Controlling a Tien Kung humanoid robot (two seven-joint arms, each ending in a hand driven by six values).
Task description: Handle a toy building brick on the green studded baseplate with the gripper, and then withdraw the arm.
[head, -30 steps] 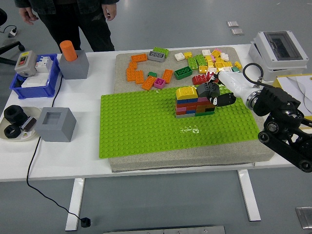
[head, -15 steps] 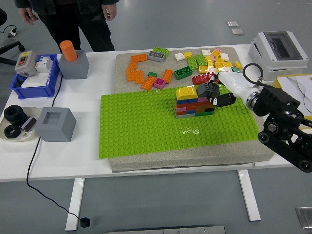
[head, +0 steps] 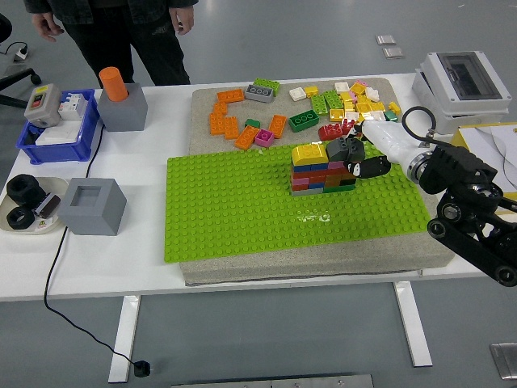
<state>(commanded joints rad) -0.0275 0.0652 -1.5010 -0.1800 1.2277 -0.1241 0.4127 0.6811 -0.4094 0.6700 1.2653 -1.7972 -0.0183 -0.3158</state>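
The baseplate (head: 234, 206) looks like studded green plastic, faintly glossy. Under it, the mat (head: 323, 263) seems coarse and matt. At two o'clock, the loose bricks (head: 242, 121) shine like plastic. The bench (head: 121, 259) appears smooth and white.

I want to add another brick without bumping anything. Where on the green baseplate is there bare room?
The green baseplate is bare left of the brick wall and along its near edge. It is crowded at the wall's right end, where the right hand sits, and behind it among the loose bricks.
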